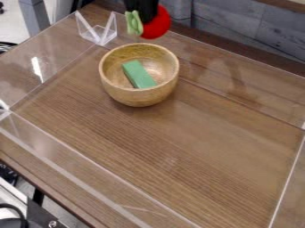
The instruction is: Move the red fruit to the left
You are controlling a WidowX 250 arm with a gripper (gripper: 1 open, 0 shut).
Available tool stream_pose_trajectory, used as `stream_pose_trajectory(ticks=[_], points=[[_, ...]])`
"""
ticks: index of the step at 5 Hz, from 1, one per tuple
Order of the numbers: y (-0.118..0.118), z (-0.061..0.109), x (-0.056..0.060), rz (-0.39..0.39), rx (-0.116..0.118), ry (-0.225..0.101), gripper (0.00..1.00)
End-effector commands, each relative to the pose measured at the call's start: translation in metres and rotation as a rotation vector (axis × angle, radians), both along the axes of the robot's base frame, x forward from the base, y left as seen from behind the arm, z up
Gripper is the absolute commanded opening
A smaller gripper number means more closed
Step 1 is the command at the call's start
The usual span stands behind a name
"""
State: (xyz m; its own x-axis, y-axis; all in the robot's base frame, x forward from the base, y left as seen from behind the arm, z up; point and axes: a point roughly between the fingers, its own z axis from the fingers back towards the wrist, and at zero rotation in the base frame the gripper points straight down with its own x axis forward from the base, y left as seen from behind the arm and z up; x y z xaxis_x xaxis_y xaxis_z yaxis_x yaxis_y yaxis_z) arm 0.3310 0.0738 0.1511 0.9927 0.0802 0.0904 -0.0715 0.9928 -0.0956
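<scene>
Wooden table (179,160), one, brown, smooth-looking, fine grain running across it, a pale sheen in patches; light floor visible past its far-left corner. No lettering or label legible anywhere in this view. Working from the left: at the lower left edge, dark cables and hardware (27,209), too cut off by the frame to count or identify. Upper left, one clear container (98,28), see-through, thin-walled, angular, its edges catching white light; stands near the far side of the table. Just right of it and nearer the camera, one bowl (139,75), round, light tan wood, smooth curved wall, thick rim. Inside it, one block (139,74), flat, rectangular, light green, matte, lying toward the bowl's left side at a slant. Beyond the bowl's far rim in the view, one red fruit (155,24), rounded, glossy, with green leafy stem (134,21) on its left; appears raised off the table, right of the clear container. Above and around it, one black gripper (145,11), dark and blurred, largely cut off by the top of the frame; looks closed around the fruit, pinching it, though the fingertips are hard to separate. Right half: bare wood grain, pale strip along the far edge.
</scene>
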Motion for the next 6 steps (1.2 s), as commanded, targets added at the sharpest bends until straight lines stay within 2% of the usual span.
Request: stream_pose_trajectory(ticks=[1, 2, 4, 6], points=[[0.019, 0.008, 0.002, 0.0, 0.02, -0.035, 0.0], [0.036, 0.002, 0.003, -0.015, 0.026, -0.025, 0.0], [0.069, -0.014, 0.006, -0.107, 0.031, -0.006, 0.0], [0.067, -0.033, 0.0, -0.113, 0.028, 0.007, 0.0]])
